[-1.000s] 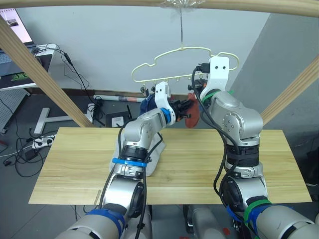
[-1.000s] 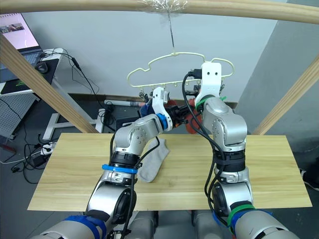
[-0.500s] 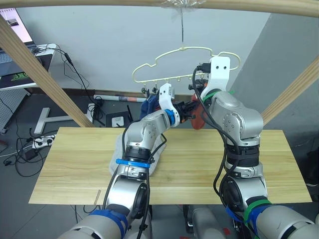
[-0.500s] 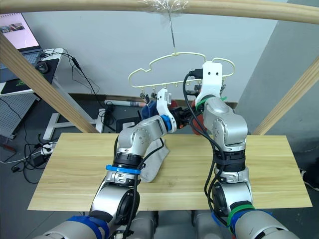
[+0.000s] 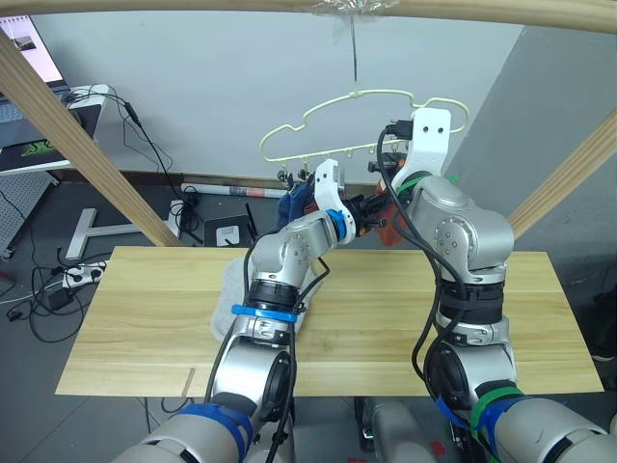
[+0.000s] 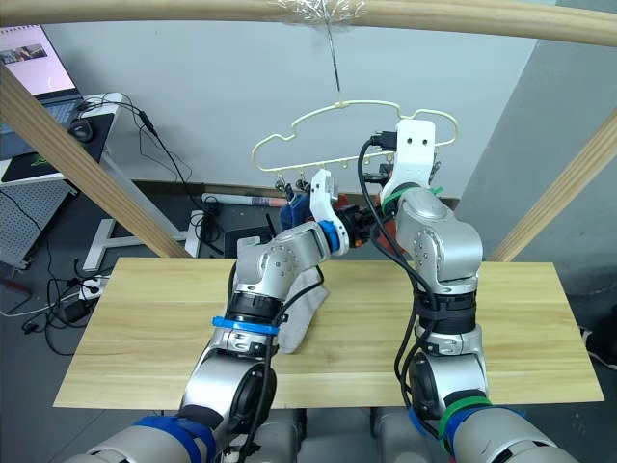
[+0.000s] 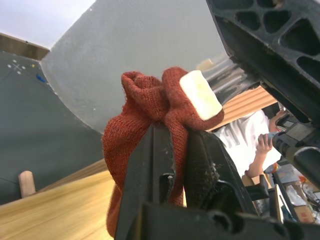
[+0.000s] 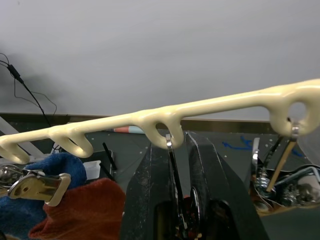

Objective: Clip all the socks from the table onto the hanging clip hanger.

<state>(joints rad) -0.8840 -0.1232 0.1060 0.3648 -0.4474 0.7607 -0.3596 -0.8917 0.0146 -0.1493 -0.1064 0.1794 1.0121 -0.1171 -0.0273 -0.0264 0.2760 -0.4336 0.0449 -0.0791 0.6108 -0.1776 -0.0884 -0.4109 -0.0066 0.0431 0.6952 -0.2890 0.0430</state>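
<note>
The clip hanger (image 5: 362, 121), pale yellow wire in a cloud outline, hangs by its hook from the overhead pole, above the far edge of the bench (image 5: 145, 318). The left gripper (image 7: 175, 150) pinches a bunched rust-red sock (image 7: 145, 120) just under the clip row. The right gripper (image 8: 177, 165) is pressed onto a metal clip (image 8: 172, 165) on the bottom bar. A blue sock (image 8: 55, 167) already hangs there; a grey sock (image 6: 301, 307) lies mid-bench. Since a second ago, the left arm has carried the red sock closer to the right gripper.
</note>
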